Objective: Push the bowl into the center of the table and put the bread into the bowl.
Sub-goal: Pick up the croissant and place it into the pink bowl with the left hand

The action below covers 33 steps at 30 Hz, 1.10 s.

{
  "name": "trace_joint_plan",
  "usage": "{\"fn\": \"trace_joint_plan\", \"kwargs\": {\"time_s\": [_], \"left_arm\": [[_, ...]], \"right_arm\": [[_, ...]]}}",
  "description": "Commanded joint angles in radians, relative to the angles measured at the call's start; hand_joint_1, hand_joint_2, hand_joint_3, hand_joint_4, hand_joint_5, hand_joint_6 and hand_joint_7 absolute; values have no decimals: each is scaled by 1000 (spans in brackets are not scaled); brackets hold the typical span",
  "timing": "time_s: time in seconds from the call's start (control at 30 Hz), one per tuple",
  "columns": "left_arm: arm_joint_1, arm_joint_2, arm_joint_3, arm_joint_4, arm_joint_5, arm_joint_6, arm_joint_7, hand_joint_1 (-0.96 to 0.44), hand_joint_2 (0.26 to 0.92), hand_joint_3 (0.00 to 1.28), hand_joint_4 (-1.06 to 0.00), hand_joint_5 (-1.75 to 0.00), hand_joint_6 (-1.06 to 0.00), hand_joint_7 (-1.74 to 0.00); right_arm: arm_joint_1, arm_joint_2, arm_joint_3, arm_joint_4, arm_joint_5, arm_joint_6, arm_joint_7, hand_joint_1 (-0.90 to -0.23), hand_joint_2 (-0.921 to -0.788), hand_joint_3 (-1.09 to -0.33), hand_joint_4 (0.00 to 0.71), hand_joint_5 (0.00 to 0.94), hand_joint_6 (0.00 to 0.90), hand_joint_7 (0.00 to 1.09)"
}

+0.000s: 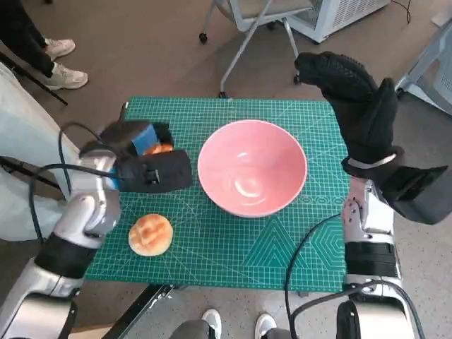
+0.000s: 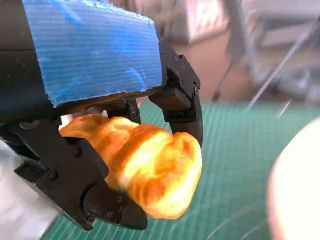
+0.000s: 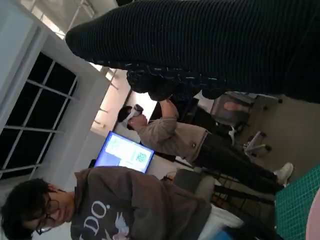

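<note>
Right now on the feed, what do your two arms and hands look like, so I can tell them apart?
The left hand is black jointed metal with blue tape across its back. The right hand wears a black knitted glove with a pale band at the wrist. Both forearms are pale grey-white, with black cables looping beside them.

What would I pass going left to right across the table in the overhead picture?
Left hand holding a bread piece, with a bun lying on the mat below it → pink bowl → gloved right hand, raised over the table's right edge.
</note>
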<state>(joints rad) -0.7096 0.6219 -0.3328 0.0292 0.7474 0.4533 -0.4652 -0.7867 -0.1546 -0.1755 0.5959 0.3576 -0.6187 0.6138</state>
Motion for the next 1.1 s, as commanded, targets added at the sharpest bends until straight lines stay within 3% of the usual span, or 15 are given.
{"fn": "trace_joint_plan", "kwargs": {"time_s": [0.03,0.2,0.47,0.6,0.77,0.97,1.1], "left_arm": [[-3,-4,68,-199,-1,25,-23,2,855,100,-810,-1104,-718,-1009],[-15,-36,60,-294,3,-5,-27,2,862,78,-822,-1081,-725,-1007],[-12,-50,66,-307,13,-17,-38,2,864,72,-820,-1070,-730,-1014],[-80,-130,-29,-277,12,-95,-35,2,864,71,-827,-1034,-723,-1051],[-104,-175,-77,-224,29,-142,-22,2,865,68,-831,-1033,-720,-1053],[-115,-213,-112,-149,51,-195,-11,3,892,51,-770,-1135,-707,-1033],[-121,-230,-130,-81,63,-236,5,3,903,79,-663,-1336,-730,-923]], "right_arm": [[14,-10,-6,3,15,16,21,-676,-921,-728,156,0,-1,542],[18,-14,-11,-4,16,16,27,-676,-921,-726,157,1,-1,540],[19,-12,-15,-8,15,19,31,-676,-921,-725,158,1,-1,541],[21,-20,-23,-8,21,20,40,-679,-921,-725,155,0,-1,541],[27,-23,-24,-17,31,26,41,-677,-921,-723,153,0,-1,542],[39,-22,-23,-35,32,29,36,-675,-921,-719,152,0,-1,541],[48,-21,-21,-49,30,33,28,-676,-921,-719,152,0,-1,540]]}}
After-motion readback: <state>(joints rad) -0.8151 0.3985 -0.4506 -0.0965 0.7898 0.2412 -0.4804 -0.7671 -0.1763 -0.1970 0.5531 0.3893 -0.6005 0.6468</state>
